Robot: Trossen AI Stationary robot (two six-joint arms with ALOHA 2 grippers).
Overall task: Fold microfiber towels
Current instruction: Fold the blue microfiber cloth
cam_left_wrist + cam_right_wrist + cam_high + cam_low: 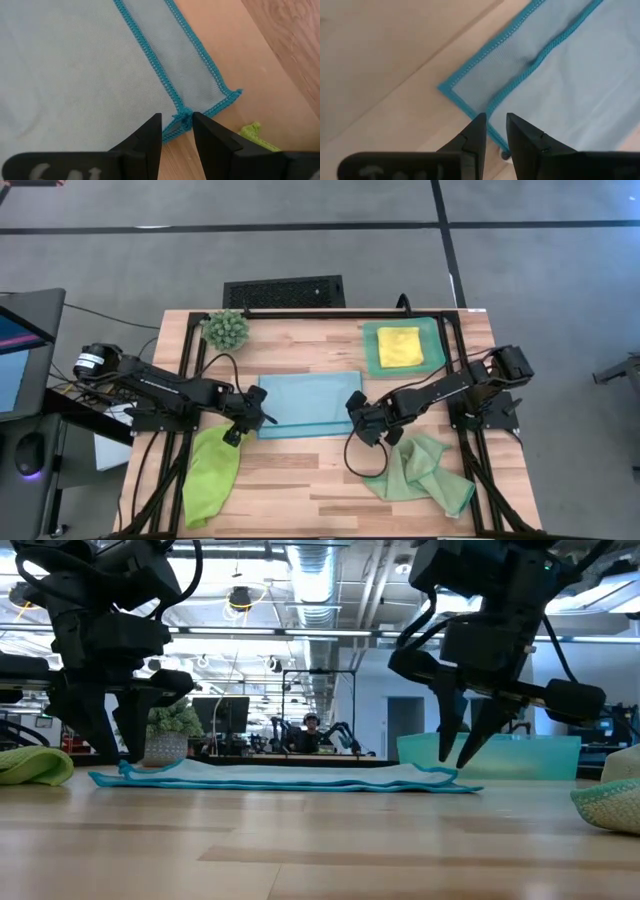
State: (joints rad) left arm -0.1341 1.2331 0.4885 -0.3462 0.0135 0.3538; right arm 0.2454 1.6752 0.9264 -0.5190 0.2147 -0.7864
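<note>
A light blue towel (pixel 308 402) lies flat at the table's middle, folded in two. Its upper layer's edge (pixel 150 55) stops a little short of the lower layer's edge (pixel 200 50). My left gripper (pixel 177 125) points down at the towel's near left corner, open, one finger on either side of the upper layer's puckered corner (pixel 183 118). My right gripper (pixel 496 127) points down over the near right corner (pixel 452 92), open, and the upper layer's edge (pixel 555 42) runs in between its fingers. In the low view its fingertips (pixel 452 760) stand just above the cloth.
A folded yellow towel (pixel 400 346) lies in the teal tray (pixel 432 330) at the far right. A crumpled lime green towel (pixel 212 475) lies at the near left and a sage green one (pixel 420 470) at the near right. A small spiky plant (pixel 227 328) stands at the far left.
</note>
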